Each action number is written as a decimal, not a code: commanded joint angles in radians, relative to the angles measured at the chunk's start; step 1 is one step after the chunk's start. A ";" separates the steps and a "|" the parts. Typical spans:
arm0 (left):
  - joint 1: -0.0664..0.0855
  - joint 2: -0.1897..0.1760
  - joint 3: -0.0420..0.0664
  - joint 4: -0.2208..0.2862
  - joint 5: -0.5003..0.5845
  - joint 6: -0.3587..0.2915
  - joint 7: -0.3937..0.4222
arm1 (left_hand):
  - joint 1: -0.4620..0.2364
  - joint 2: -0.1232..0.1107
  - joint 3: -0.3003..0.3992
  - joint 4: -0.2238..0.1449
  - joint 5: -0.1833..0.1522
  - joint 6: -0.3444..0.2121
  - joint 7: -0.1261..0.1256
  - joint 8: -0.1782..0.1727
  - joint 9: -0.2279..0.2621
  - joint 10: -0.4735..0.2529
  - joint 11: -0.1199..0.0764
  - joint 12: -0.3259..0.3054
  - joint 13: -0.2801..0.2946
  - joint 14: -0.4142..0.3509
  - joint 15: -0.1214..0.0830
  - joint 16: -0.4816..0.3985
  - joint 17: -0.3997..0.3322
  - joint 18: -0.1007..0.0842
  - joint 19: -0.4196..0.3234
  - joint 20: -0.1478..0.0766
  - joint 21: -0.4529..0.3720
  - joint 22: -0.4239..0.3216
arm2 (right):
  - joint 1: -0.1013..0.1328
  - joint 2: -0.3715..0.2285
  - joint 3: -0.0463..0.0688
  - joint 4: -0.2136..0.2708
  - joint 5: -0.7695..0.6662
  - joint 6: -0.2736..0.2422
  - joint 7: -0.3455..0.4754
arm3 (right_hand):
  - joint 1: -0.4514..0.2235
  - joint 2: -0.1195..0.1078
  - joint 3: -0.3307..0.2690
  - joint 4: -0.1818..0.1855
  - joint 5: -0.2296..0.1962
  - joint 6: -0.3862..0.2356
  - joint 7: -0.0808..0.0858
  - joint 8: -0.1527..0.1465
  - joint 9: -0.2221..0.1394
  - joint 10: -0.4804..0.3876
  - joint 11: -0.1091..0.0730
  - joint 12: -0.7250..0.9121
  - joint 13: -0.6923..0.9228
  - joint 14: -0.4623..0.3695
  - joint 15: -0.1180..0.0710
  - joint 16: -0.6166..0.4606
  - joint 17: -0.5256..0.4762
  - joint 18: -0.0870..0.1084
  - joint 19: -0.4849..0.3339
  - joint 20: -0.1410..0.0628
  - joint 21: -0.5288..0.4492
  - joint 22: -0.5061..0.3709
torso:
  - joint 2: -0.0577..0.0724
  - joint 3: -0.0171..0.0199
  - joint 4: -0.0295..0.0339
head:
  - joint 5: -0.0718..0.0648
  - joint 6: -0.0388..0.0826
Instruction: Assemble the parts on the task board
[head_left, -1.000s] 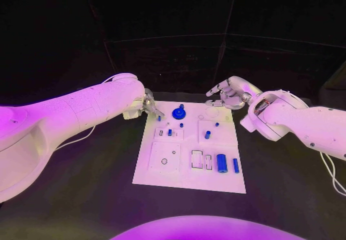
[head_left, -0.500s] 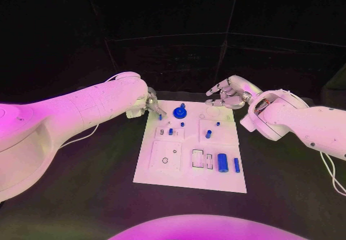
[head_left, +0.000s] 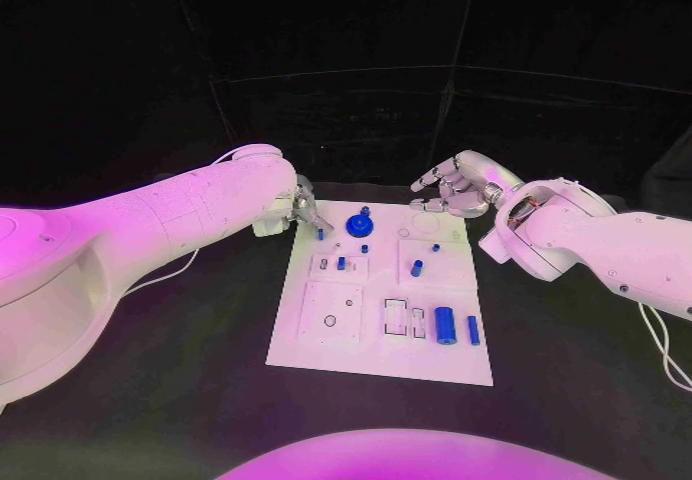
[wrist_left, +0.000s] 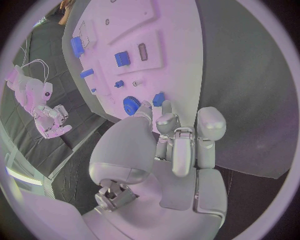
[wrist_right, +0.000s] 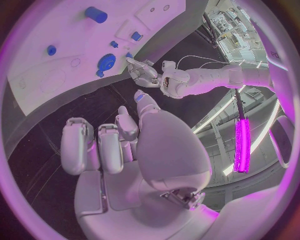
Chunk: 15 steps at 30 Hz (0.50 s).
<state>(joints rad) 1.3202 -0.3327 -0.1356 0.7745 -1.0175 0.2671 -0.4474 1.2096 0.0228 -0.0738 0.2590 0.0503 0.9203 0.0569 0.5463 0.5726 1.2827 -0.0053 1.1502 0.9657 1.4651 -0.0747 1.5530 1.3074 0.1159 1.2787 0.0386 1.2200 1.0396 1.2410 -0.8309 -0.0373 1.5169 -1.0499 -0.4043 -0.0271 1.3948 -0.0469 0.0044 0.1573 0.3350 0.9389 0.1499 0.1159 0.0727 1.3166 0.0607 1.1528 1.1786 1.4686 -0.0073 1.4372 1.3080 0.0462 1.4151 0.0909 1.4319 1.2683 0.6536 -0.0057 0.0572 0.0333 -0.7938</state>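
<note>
The white task board (head_left: 361, 345) lies mid-table with several small blue parts on it. A blue gear (head_left: 359, 227) stands near its far edge and appears in the left wrist view (wrist_left: 131, 105). My left hand (head_left: 302, 212) reaches down at the board's far left edge. Its thumb and fingertips hang part open beside a small blue peg (head_left: 320, 234), also seen in the left wrist view (wrist_left: 158, 98). My right hand (head_left: 453, 190) hovers over the board's far right corner, fingers loosely bent and apart, holding nothing.
A thick blue cylinder (head_left: 444, 322) and a slim blue bar (head_left: 472, 330) lie at the board's near right. Small blue pieces (head_left: 340, 264) (head_left: 415, 268) stand in the middle blocks. Black table (head_left: 173, 380) surrounds the board.
The left hand has crept slightly along the board's far left edge. The right hand has stayed still.
</note>
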 joint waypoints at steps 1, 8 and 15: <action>0.001 0.001 0.001 0.000 -0.001 0.019 -0.003 | 0.010 0.001 0.000 -0.006 -0.002 0.005 0.002 0.006 -0.002 0.001 -0.008 0.004 0.002 0.097 0.000 0.000 0.228 -0.001 0.006 -0.001 0.003 0.002 | 0.002 0.001 0.001 0.000 0.001 0.005 0.005 | 0.002 0.008 -0.003 -0.004 0.005 0.000 0.002 0.005 -0.001 -0.007 0.001 -0.002 0.000 0.052 -0.007 -0.006 0.045 0.019 -0.006 0.002 -0.006 -0.001 | 0.000 -0.0003 0.0003 | -0.001 -0.001; 0.001 0.002 0.001 0.002 -0.001 0.027 -0.001 | 0.015 0.004 0.002 -0.009 -0.002 0.009 0.001 0.008 -0.002 0.003 -0.009 0.006 0.005 0.098 0.000 0.001 0.230 -0.002 0.008 -0.001 0.005 0.006 | 0.002 0.003 0.001 -0.001 0.001 0.006 0.006 | 0.002 0.008 -0.003 -0.004 0.005 0.000 0.002 0.005 -0.001 -0.007 0.001 -0.002 0.000 0.052 -0.007 -0.006 0.045 0.019 -0.006 0.002 -0.006 -0.001 | 0.000 -0.0002 0.0010 | -0.001 -0.002; 0.001 0.002 0.001 0.005 0.015 0.024 0.004 | 0.047 0.038 0.027 -0.026 -0.002 0.014 -0.003 0.009 -0.006 0.005 -0.012 0.007 0.004 0.098 -0.002 0.002 0.231 -0.002 0.009 -0.002 0.004 0.006 | 0.002 0.004 0.001 -0.002 0.001 0.007 0.006 | 0.002 0.008 -0.003 -0.004 0.005 0.000 0.002 0.005 -0.001 -0.007 0.001 -0.002 0.000 0.052 -0.007 -0.006 0.045 0.019 -0.006 0.002 -0.006 -0.001 | 0.000 -0.0002 0.0001 | -0.001 -0.004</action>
<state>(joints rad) 1.3194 -0.3316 -0.1356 0.7776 -1.0144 0.2800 -0.4482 1.2501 0.0633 -0.0485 0.2337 0.0503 0.9296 0.0548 0.5503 0.5674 1.2866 -0.0092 1.1541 0.9693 1.4651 -0.0747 1.5530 1.3074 0.1160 1.2818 0.0354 1.2200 1.0447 1.2410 -0.8279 -0.0373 1.5145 -1.0499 -0.4027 -0.0271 1.3948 -0.0469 0.0044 0.1573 0.3350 0.9389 0.1498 0.1159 0.0727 1.3166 0.0607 1.1528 1.1787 1.4686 -0.0073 1.4372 1.3078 0.0463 1.4151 0.0909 1.4319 1.2684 0.6535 -0.0058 0.0582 0.0319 -0.7970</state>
